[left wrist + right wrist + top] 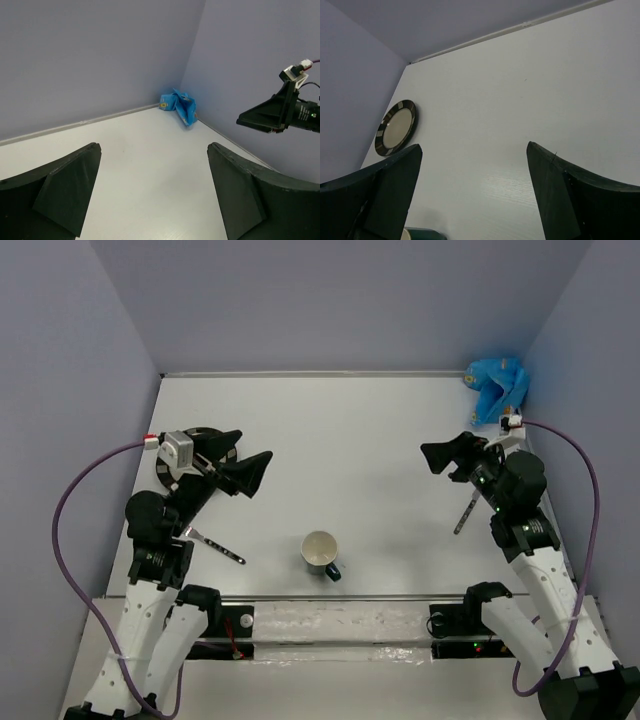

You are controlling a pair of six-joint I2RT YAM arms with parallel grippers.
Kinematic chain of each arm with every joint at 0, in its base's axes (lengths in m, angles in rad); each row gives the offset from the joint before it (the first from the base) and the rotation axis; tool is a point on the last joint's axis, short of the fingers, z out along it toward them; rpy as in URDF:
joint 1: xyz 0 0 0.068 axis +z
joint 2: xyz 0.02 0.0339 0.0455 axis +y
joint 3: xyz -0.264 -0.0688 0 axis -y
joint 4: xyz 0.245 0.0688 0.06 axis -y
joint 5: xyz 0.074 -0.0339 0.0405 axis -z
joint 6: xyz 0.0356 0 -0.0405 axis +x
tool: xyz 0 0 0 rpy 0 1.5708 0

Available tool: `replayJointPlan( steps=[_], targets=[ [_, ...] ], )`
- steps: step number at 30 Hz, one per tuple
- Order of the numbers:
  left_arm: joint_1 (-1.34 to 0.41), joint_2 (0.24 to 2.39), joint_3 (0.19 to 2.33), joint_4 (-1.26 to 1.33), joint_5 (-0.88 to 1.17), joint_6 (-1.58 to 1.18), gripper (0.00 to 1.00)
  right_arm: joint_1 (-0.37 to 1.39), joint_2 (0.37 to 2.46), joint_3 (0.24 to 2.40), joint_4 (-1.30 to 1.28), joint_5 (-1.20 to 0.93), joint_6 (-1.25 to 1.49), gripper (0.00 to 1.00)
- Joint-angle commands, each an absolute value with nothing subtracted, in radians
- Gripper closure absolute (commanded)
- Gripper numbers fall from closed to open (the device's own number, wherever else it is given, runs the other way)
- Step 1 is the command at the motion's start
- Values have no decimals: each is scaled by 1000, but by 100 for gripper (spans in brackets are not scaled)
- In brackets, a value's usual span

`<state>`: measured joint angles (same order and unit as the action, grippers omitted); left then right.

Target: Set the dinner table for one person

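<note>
White matte dinner table (360,430) is lying flat, its longer side running left to right; left gripper (256,444) and right gripper (435,462) are hovering, jaws apart, empty.

Both arms are bent and raised, and we mark them idle. The left arm (152,540) rises from its base at the near left with the elbow folded and the forearm angled up and to the right. The left gripper (256,443) points right toward the middle, jaws spread wide and empty. The right arm (528,540) rises from the near right, its wrist turned left. The right gripper (435,464) points left, jaws wide apart and empty. The two grippers face each other, well apart. In both wrist views we see the fingers (65,195) far apart with nothing between them.
</note>
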<state>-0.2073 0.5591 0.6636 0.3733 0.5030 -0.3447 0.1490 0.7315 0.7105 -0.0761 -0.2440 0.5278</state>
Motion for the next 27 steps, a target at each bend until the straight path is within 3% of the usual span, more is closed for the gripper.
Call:
replayJointPlan(
  steps=[1, 5, 10, 14, 20, 24, 27],
  targets=[
    [-202, 583, 712, 374, 552, -316, 1, 146, 727, 776, -63, -175, 514, 9],
    [-202, 583, 704, 393, 526, -350, 1, 146, 770, 795, -69, -95, 528, 12],
    [-204, 607, 710, 394, 540, -405, 1, 146, 862, 808, -37, -32, 548, 25],
    [-212, 621, 710, 391, 546, -426, 1, 146, 1000, 853, -11, 150, 528, 25],
    [-261, 632, 703, 319, 503, -404, 1, 146, 1366, 1015, 60, 505, 486, 25],
    [-313, 603, 709, 226, 366, -330, 1, 132, 1686, 1223, 87, 601, 453, 28],
    [-336, 586, 712, 210, 331, -318, 1, 86, 1807, 1349, 91, 607, 408, 29]
  ],
)
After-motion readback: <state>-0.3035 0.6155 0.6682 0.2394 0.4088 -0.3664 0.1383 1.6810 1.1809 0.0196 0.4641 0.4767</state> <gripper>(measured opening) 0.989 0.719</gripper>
